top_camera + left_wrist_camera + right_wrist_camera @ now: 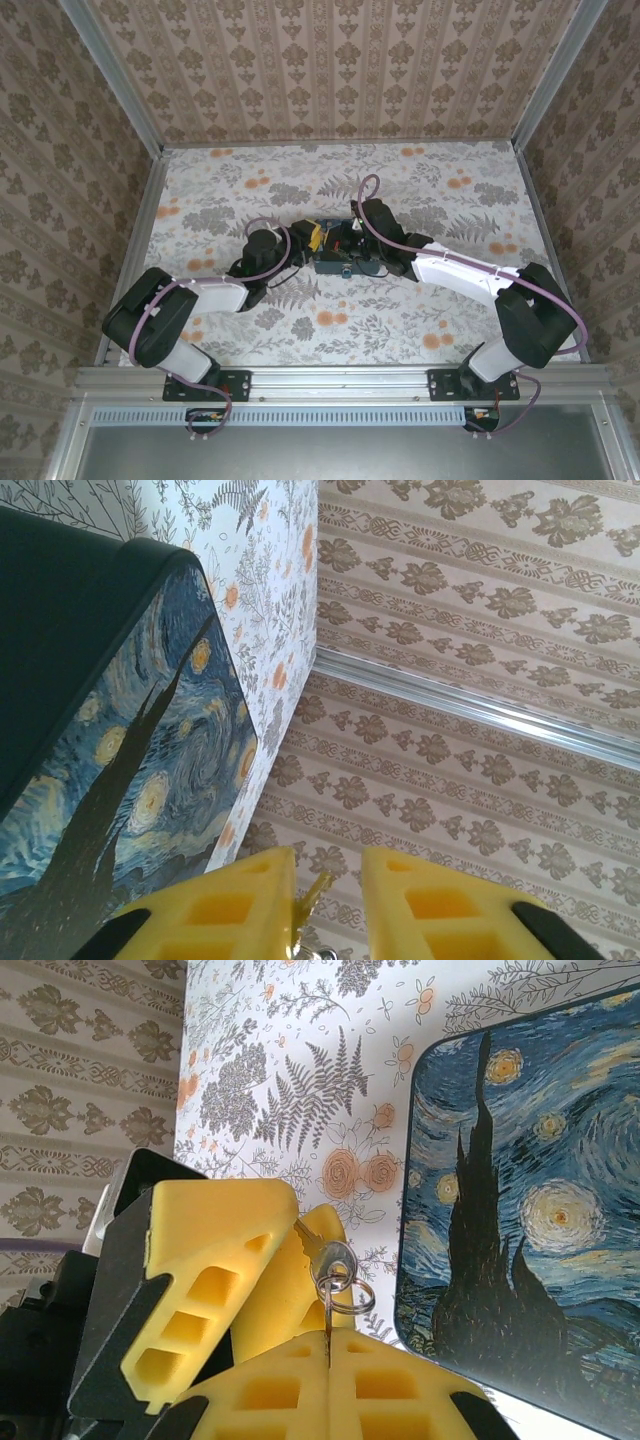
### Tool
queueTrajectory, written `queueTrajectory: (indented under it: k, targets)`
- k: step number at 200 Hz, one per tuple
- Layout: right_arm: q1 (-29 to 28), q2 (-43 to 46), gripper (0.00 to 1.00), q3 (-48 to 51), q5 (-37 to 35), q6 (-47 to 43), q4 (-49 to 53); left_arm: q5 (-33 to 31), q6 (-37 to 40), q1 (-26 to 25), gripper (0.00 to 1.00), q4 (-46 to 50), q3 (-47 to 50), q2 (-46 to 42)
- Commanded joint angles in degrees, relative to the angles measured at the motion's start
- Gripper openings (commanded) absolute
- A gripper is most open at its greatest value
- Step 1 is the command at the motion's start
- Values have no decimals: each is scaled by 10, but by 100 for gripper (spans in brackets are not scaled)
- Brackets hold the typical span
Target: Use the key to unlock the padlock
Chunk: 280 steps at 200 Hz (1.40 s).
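At lower centre the key (322, 1252) is seen at the left gripper (300, 1218), grip impossible to tell; the right gripper (328, 1345) is clamped on the key ring (328, 1322), with the box (520, 1190) edge close at right and bare tabletop (300, 1080) above.

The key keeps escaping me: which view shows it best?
Right wrist: the key shows close and sharp, its head clear. Left wrist catches perhaps a thin sliver; top external leaves it too small to tell.

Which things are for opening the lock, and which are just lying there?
For the job: keys on a ring, pinched by the right fingers; left fingers close beside them.
Just lying about: painted starry box; flowery tablecloth.
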<state>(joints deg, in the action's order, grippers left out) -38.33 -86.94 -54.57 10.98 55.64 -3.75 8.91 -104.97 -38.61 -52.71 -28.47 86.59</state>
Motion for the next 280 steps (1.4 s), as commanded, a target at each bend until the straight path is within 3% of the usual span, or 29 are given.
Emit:
queueTrajectory:
  k: [1,122,156,188,216,242,280]
  targets:
    - [4,18,0,6,0,5,-16,-10,16,-3,21,0,7,-16]
    - [4,38,0,25,-2,4,-20,-5,52,5,0,13,4,-21]
    - [21,108,43,105,-35,-9,-7,41,193,41,0,116,-28,-68]
    - [42,158,69,131,-49,-51,12,88,373,69,0,249,-93,-113]
    - [60,182,99,131,-56,-67,-3,129,496,81,0,314,-140,-128]
    - [83,183,99,144,-22,-44,-95,151,566,83,0,335,-166,-135]
    - [104,138,100,150,40,11,-252,182,591,83,0,309,-183,-132]
